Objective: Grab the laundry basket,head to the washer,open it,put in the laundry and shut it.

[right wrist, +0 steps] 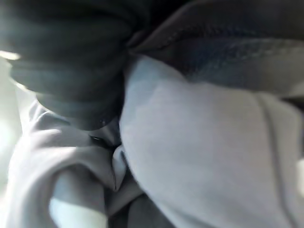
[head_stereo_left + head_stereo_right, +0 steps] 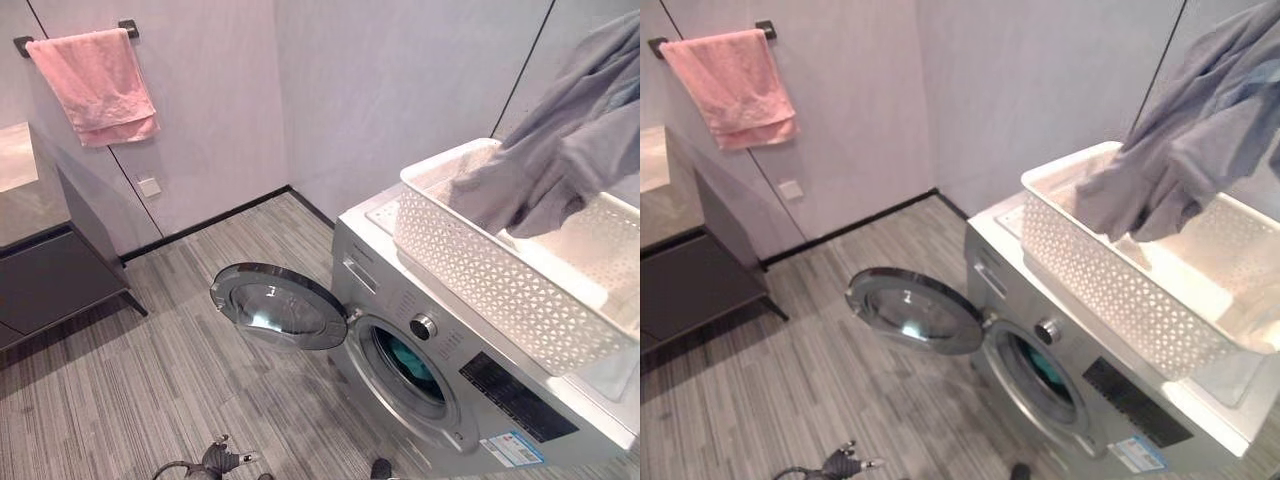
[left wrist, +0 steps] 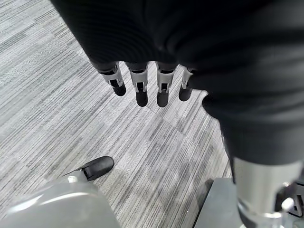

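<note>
Up close, the right hand (image 1: 71, 66) is buried in a grey garment (image 2: 560, 150), its fingers hidden, so its grip cannot be told. That garment hangs above the white basket (image 2: 480, 270) atop the washer (image 2: 440, 400), whose door (image 2: 280, 305) stands open over bare floor (image 2: 150, 400); the left hand (image 3: 147, 85) hangs with fingers straight.

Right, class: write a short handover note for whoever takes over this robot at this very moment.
Left hand: open, idle above the floor.
Right hand: fingers hidden in the grey cloth garment, hanging lifted above the white perforated plastic laundry basket.
The basket sits on the silver front-loading washer; its round door is open, something teal already in the drum.
Left: load the garment, shut the door.
</note>
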